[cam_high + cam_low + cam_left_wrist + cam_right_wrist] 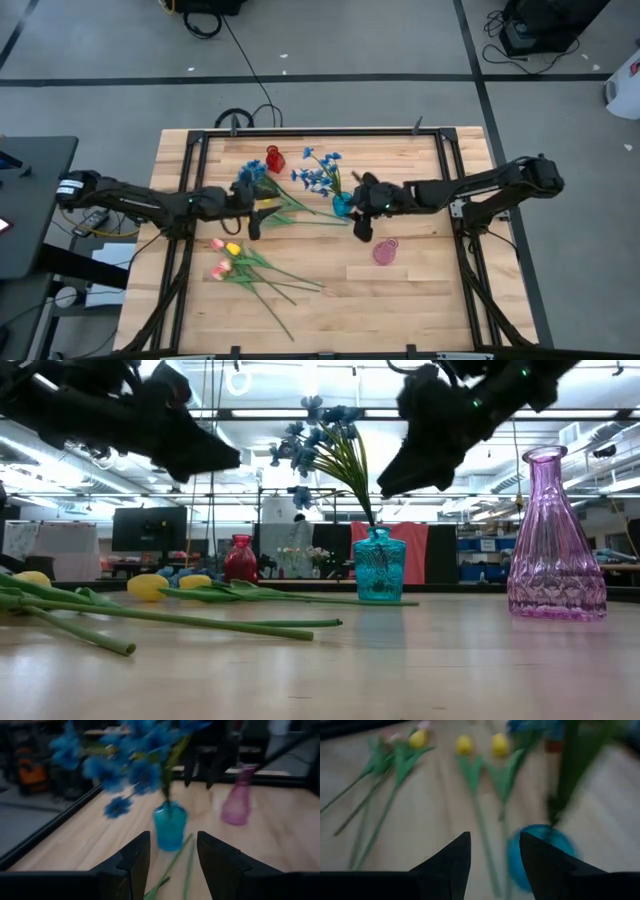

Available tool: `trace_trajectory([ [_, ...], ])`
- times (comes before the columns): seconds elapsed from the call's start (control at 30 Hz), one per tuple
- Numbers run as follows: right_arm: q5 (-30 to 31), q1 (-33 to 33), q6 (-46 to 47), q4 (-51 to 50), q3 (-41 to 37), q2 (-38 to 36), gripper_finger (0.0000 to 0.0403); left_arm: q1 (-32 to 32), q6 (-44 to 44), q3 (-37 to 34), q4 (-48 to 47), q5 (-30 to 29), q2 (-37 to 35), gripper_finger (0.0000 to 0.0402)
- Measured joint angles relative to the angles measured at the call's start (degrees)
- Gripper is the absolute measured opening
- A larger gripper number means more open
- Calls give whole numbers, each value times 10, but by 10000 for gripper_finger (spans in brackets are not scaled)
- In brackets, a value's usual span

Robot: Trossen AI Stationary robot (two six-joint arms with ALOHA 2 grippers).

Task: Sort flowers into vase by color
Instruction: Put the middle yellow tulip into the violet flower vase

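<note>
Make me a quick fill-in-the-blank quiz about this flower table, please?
1. The blue flowers stand in the ____ vase.
2. The pink vase holds ____ flowers.
3. The yellow tulips lie on the ____.
4. The right gripper has its fingers ____.

Missing words: blue; no; table; open

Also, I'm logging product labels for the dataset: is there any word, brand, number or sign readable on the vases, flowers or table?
None can be read.
Blue vase, pink vase, red vase: plain glass, no label.
Flowers, table: no text visible.
Background room in the low view: anything there is too small to read.
</note>
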Motion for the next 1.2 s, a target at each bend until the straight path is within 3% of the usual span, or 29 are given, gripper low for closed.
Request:
trace_trajectory([
  [0.23,-4,42,24,-70,82,82,179,-87,68,-1,-10,-20,-23,168],
  [0.37,-10,59,27,-75,126,121,179,-105,41,-1,-54,-81,-21,168],
  [0.5,-6,65,24,-91,169,148,179,-102,-4,-1,-97,-92,-11,168],
  [0.7,14,67,10,-88,223,204,179,-102,-63,-1,-118,-69,7,168],
  [0.97,-12,69,-31,-91,286,293,169,-103,-97,-1,-111,-36,29,168],
  [1.2,22,78,-33,-98,352,356,165,-122,-97,-1,-79,-27,29,168],
])
